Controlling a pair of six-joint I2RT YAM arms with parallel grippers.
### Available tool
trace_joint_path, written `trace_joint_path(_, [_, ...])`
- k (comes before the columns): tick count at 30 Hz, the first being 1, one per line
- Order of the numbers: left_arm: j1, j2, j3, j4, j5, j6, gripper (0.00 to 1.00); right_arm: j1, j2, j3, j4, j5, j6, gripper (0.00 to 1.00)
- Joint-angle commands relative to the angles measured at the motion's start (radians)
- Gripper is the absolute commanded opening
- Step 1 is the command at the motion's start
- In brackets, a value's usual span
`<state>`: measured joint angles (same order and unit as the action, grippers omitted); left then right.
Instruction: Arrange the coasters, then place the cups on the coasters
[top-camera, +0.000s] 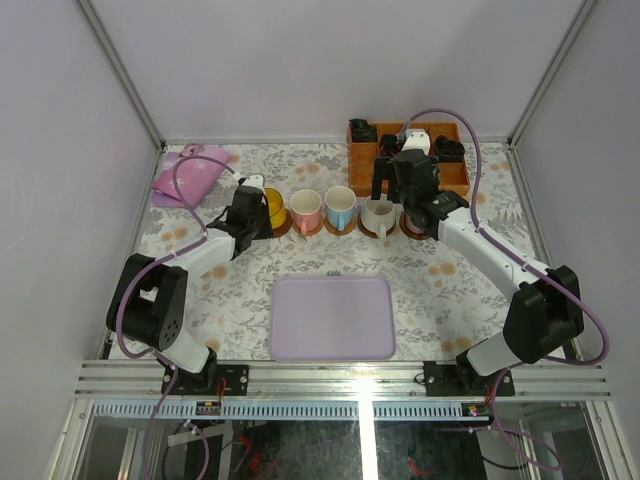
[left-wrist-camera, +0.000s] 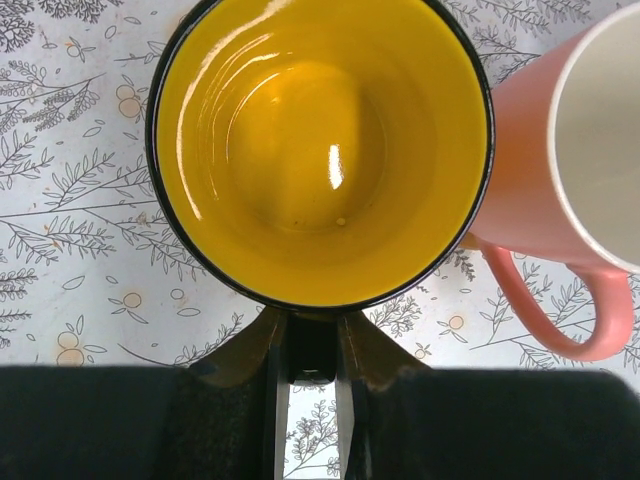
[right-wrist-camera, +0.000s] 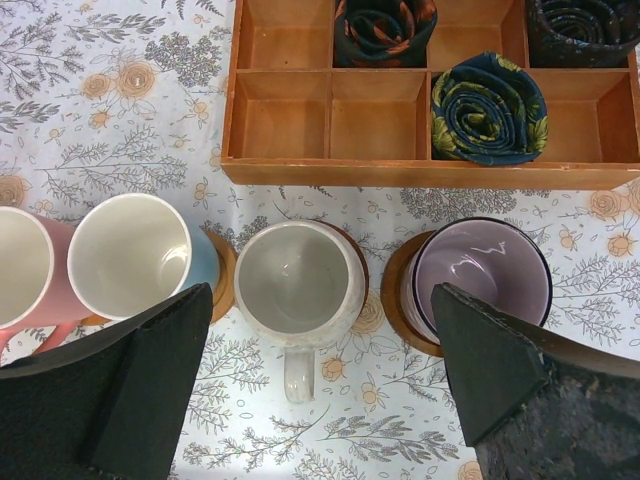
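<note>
All five cups (top-camera: 305, 210) stand in one row along the far tabletop (top-camera: 450, 290) on coasters (right-wrist-camera: 393, 300): yellow cup (left-wrist-camera: 320, 150) at the left end, then pink, blue, white and purple, so it looks nearly done, though I can't tell if yellow is fully seated. Left tool (left-wrist-camera: 312, 335) is clamped on the yellow cup's handle and right tool (top-camera: 394, 195) hangs wide apart over white and purple; what's left is release and back off. Tight spots are the pink cup just right of yellow and the compartment box (right-wrist-camera: 300, 172) just beyond the right-hand cups; open room lies near, between the row and the tray (top-camera: 330, 318).
</note>
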<state>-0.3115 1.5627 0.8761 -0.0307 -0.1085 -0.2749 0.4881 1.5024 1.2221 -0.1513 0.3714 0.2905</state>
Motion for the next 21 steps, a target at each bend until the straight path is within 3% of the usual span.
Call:
trace_joint_path(1, [0.010, -0.009, 0.006, 0.054, -0.029, -0.003, 0.00, -0.006, -0.009, 0.025, 0.040, -0.019, 0.016, 0.98])
trace_joint_path(21, [0.009, 0.056, 0.048, 0.017, -0.005, 0.001, 0.01, -0.007, -0.002, 0.023, 0.040, -0.026, 0.016, 0.98])
